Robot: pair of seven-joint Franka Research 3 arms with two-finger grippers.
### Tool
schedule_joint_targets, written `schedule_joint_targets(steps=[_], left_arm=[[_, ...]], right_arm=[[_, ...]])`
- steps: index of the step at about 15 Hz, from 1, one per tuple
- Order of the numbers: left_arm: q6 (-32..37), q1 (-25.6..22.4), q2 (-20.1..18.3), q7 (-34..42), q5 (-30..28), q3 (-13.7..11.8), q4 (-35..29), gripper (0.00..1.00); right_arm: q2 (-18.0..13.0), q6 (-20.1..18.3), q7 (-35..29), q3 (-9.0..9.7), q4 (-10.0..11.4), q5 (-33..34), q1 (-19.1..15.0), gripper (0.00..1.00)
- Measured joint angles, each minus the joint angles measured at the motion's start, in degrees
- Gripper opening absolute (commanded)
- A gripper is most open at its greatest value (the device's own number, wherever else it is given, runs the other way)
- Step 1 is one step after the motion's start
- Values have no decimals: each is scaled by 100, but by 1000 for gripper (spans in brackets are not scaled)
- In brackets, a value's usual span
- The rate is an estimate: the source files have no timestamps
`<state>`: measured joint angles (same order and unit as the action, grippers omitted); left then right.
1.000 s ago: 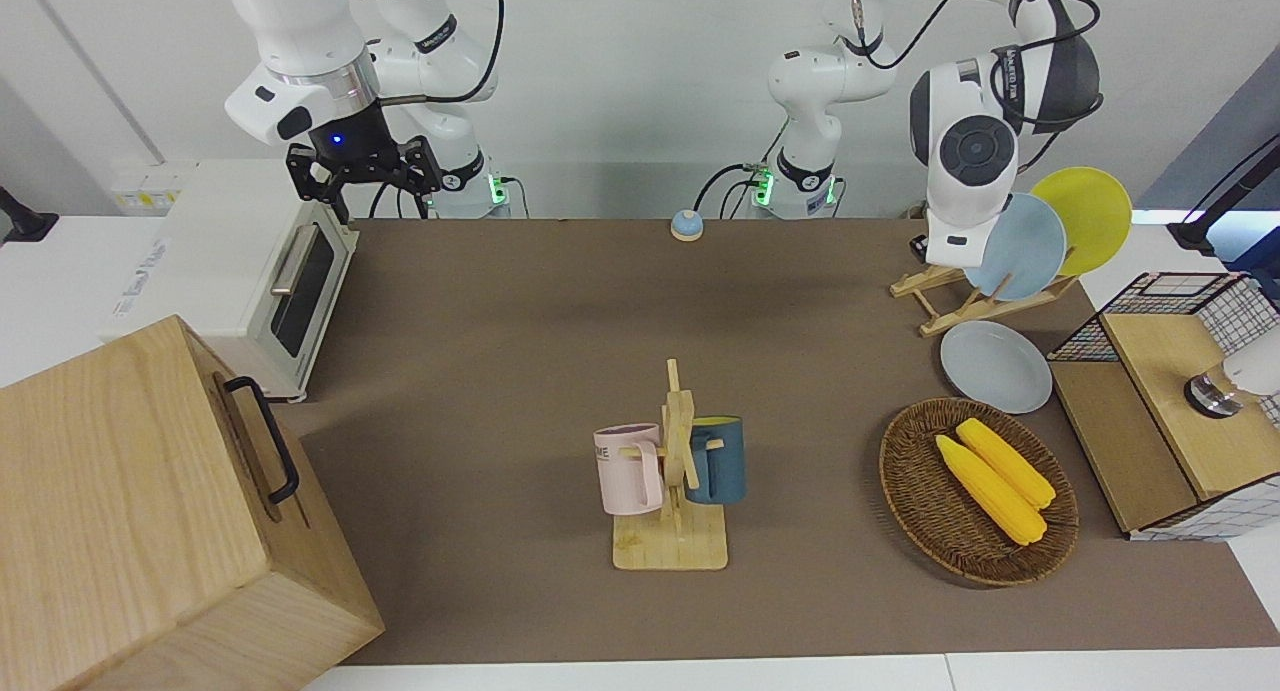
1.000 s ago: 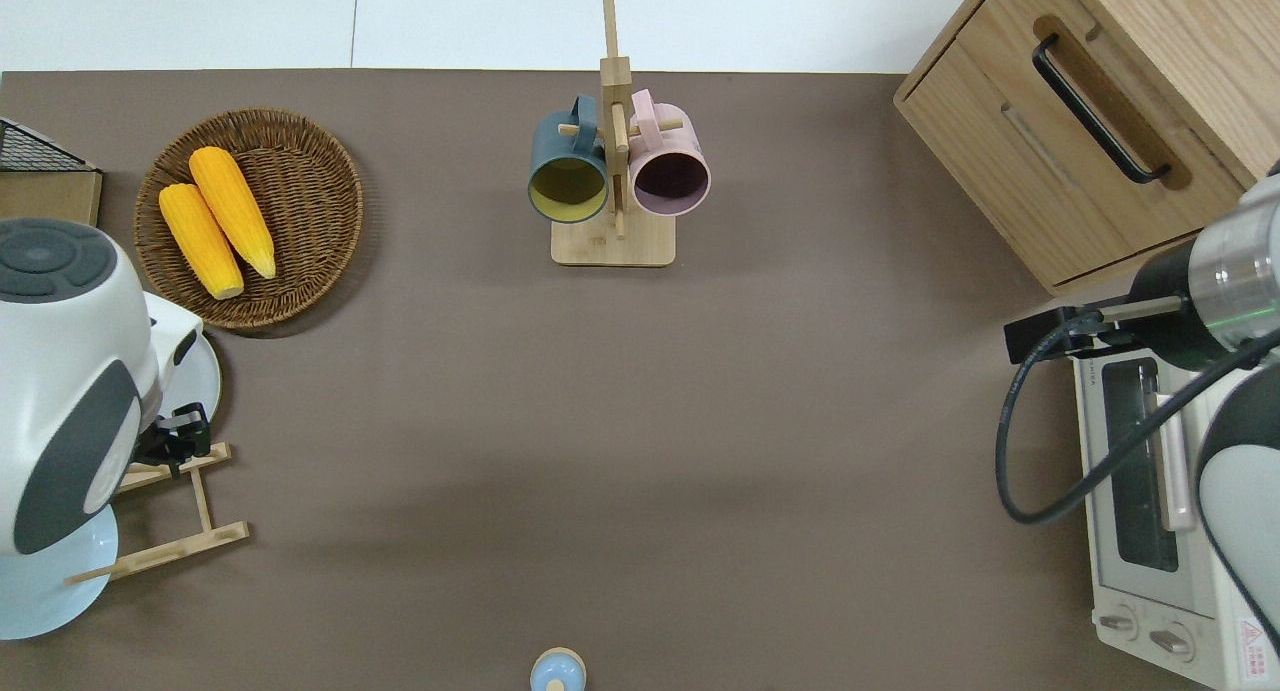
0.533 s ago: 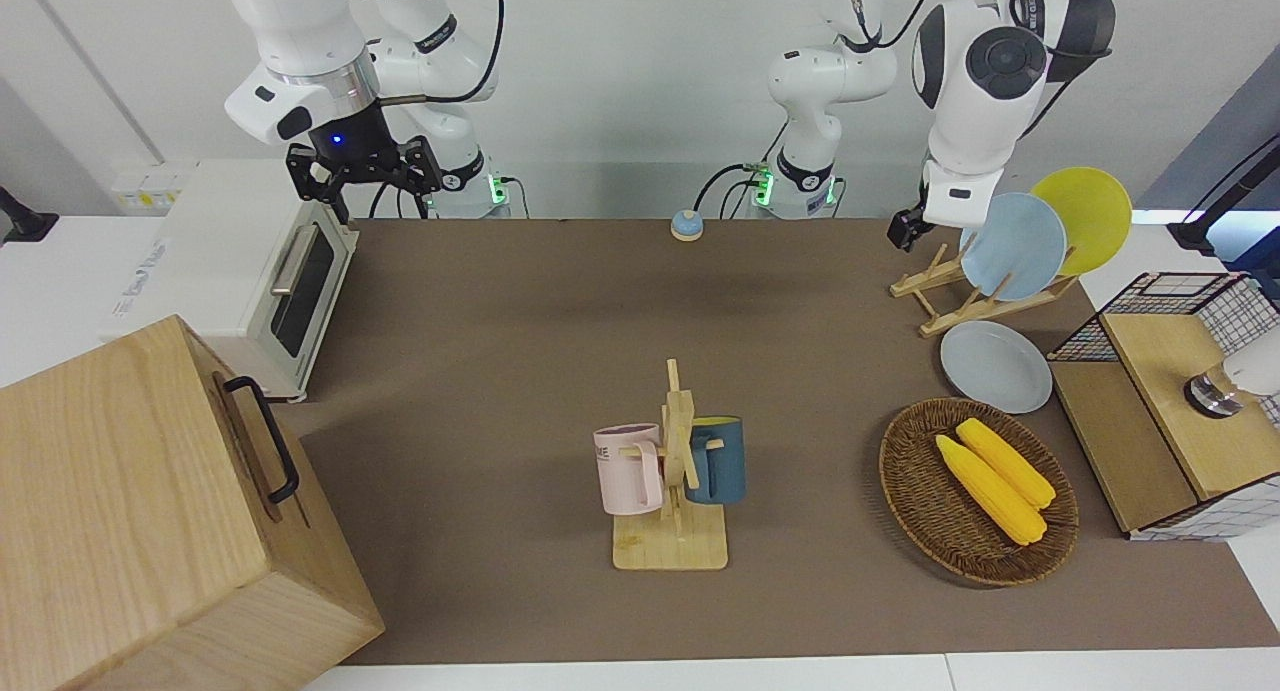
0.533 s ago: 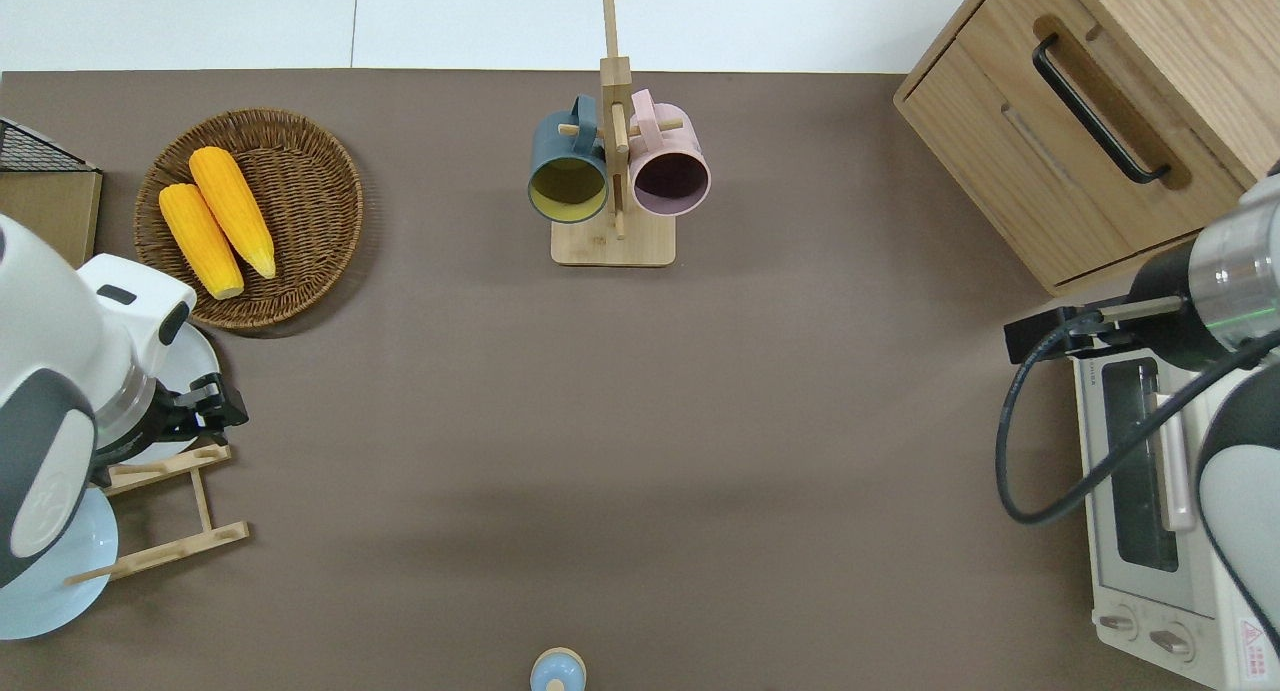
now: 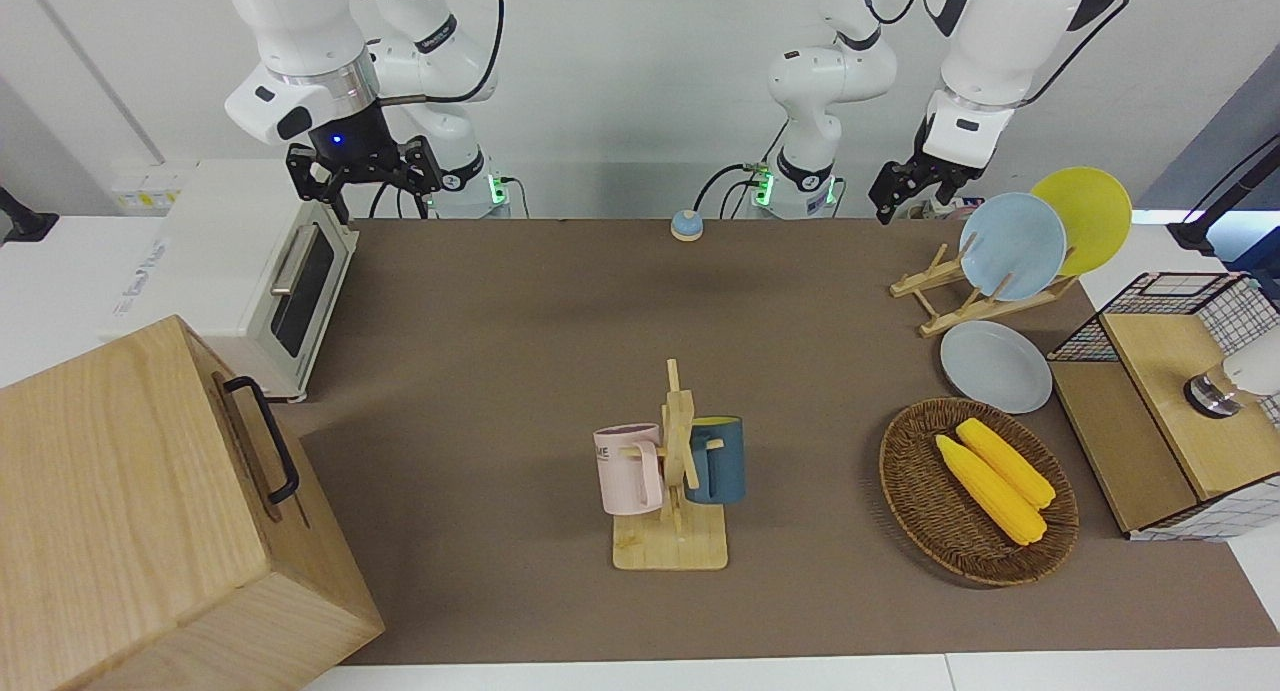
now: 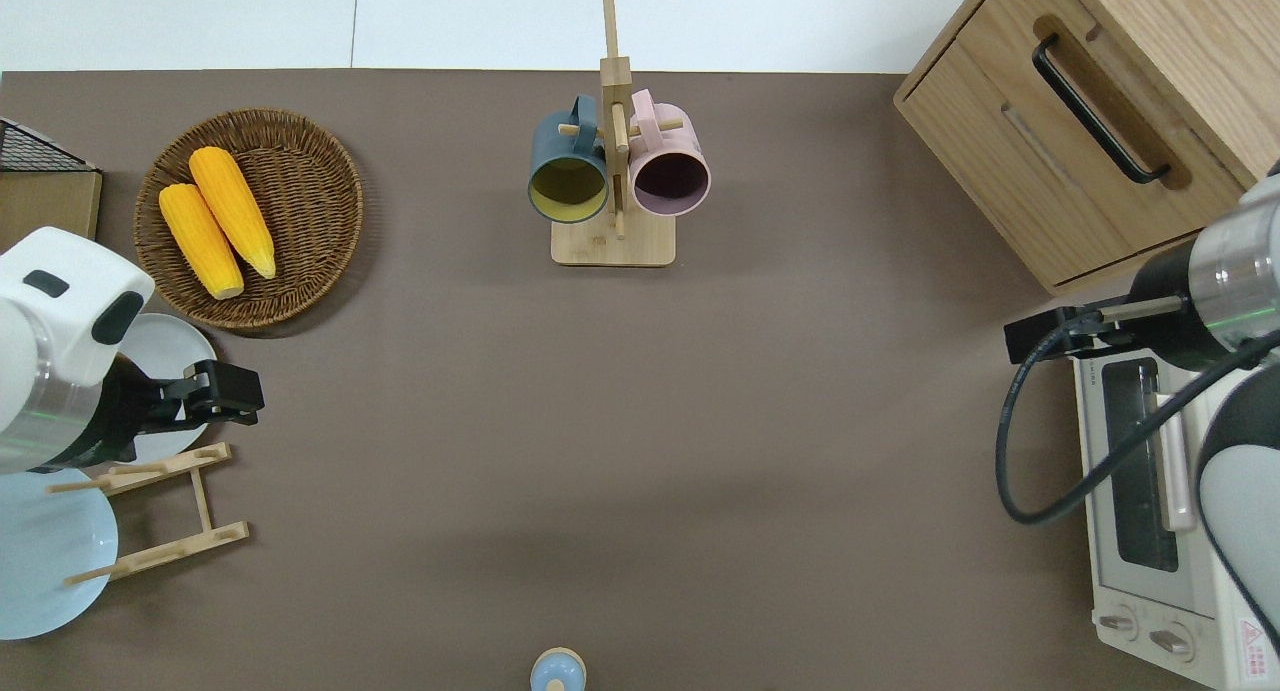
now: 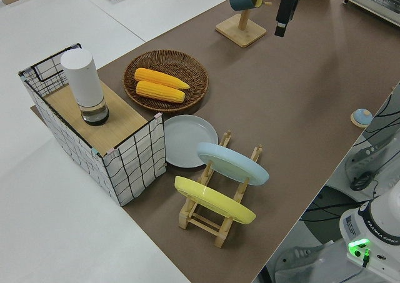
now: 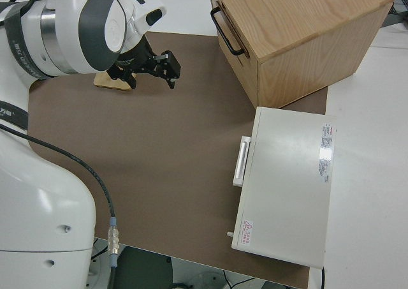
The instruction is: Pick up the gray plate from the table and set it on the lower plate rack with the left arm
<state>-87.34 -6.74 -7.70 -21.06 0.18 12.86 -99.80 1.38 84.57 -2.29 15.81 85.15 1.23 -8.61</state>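
A brown table (image 5: 520, 351) with 2 white robot arms at one edge. The gray plate (image 5: 995, 366) lies flat on the table, touching nothing that grips it, between a wicker basket (image 5: 925, 511) holding 2 corn cobs (image 5: 995, 481) and the plate rack (image 5: 935, 293). The small wooden rack carries a light-blue plate (image 5: 1012, 246) and a yellow plate (image 5: 1090, 216) leaning in its upper slots; its lower slots, nearest the gray plate, are bare.

The left gripper (image 6: 215, 396) hangs in the air high over the table, jaws apparently parted and holding nothing. The right arm is parked; its jaws are open.

To pick well, the gripper should probably drop onto the plate's rim at the exposed edge, pinch it firmly, then tilt the plate to match the slots.
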Motion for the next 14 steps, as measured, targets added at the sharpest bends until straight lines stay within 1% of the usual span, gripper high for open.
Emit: schedule_joint_targets(steps=[2, 3, 5, 7, 8, 10, 14], left_arm=[[-6, -12, -4, 274, -280, -76, 196, 989], [-3, -23, -12, 508, -360, -155, 288, 989], [36, -29, -45, 857, -415, -354, 361, 993], [66, -34, -91, 1033, -434, -551, 363, 993], [74, -35, -107, 1077, -439, -611, 364, 993], [80, -34, -123, 1091, -446, -633, 364, 991], [80, -25, -121, 1094, -409, -570, 361, 993]], right_arm=[[0, 0, 0, 0, 0, 0, 0, 983], [0, 0, 0, 0, 0, 0, 0, 983], [0, 0, 0, 0, 0, 0, 0, 983], [0, 0, 0, 0, 0, 0, 0, 983], [0, 0, 0, 0, 0, 0, 0, 983], [0, 0, 0, 0, 0, 0, 0, 983], [0, 0, 0, 0, 0, 0, 0, 983]])
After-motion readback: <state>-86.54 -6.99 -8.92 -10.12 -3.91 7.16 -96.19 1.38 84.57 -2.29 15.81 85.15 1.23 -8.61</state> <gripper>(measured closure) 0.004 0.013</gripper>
